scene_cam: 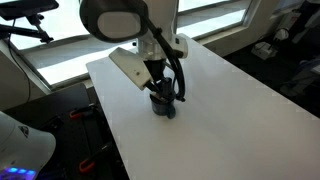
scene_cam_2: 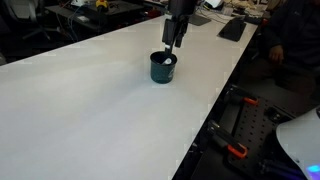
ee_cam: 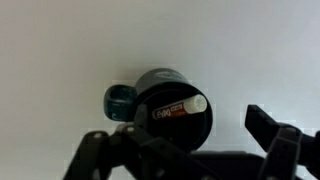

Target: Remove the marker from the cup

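The cup (ee_cam: 150, 85) is a small dark mug with a bluish handle, seen from above in the wrist view. It stands on the white table in both exterior views (scene_cam: 163, 107) (scene_cam_2: 162, 70). The marker (ee_cam: 172, 110) leans inside it, dark with a red-and-white label and a pale end pointing up. My gripper (ee_cam: 180, 135) is open and directly above the cup, with one finger on each side and neither touching the marker. It hangs just over the cup in both exterior views (scene_cam: 160, 88) (scene_cam_2: 175, 40).
The white table (scene_cam: 230, 100) (scene_cam_2: 90, 120) is long, and its edges drop off to the floor. A dark flat object (scene_cam_2: 232, 28) lies at the table's far end. Cluttered benches and equipment surround the table.
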### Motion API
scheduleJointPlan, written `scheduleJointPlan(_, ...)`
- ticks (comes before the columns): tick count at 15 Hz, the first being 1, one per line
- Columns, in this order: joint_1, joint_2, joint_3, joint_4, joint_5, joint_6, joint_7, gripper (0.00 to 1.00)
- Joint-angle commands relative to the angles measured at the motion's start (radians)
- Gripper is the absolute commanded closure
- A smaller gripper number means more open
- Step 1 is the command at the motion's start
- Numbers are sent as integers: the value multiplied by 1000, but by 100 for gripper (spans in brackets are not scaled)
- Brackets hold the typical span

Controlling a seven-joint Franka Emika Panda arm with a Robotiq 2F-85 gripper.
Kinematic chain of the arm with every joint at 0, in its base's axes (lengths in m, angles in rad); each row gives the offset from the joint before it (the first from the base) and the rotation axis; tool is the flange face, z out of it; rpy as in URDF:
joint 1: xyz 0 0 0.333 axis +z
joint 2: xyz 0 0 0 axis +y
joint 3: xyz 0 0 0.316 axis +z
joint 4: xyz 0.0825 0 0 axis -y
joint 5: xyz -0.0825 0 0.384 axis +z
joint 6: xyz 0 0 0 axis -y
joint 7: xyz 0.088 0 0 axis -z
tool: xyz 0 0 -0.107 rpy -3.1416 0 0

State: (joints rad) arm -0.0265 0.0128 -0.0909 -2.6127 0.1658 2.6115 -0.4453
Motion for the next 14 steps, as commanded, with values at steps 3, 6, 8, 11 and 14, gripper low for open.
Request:
scheduleJointPlan(3,-20,27,23,12,114,35,-172,0)
scheduleJointPlan(6,-26,45,21,18,104,47,-207,0)
scheduleJointPlan(8,-30,53,22,20,96,61,-213,0)
scheduleJointPlan(11,-37,59,26,13,84,96,-201,0)
scheduleJointPlan(14,-42,68,30,14,84,114,-201,26)
